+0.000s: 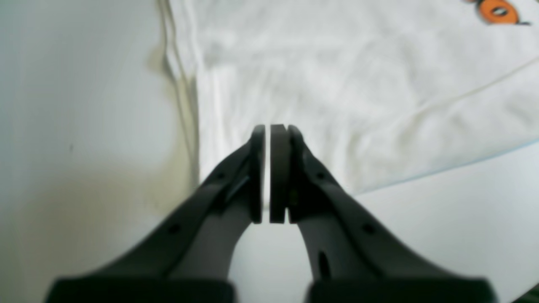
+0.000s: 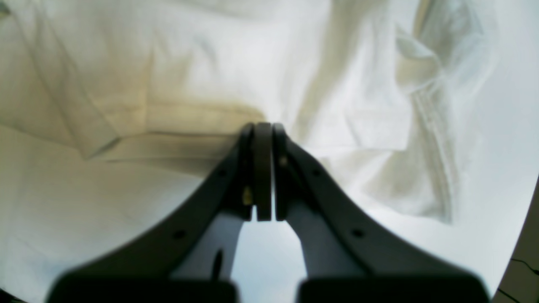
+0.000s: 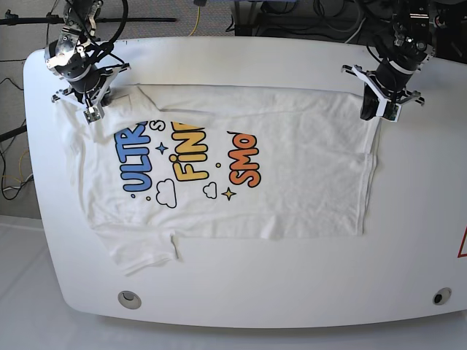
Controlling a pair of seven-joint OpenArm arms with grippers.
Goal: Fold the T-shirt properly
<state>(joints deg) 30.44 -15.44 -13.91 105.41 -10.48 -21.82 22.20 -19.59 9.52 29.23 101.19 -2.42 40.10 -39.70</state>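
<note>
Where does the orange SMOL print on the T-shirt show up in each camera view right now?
Left wrist: top right corner, only an orange letter of the SMOL print.
Right wrist: not in it; plain white cloth only.
Base: SMOL print at mid-shirt, right of the yellow word.
Shared landmark: the T-shirt itself.

One T-shirt [image 3: 292,175] lies on one white table [image 3: 408,248]. Two arms work over it, each ending in one gripper: the left gripper [image 3: 379,108] and the right gripper [image 3: 93,109], two in all. The shirt front carries three printed words, one blue, one yellow, one orange. Two small round fittings [image 3: 129,298] sit in the table's near edge, one toward each corner.
</note>
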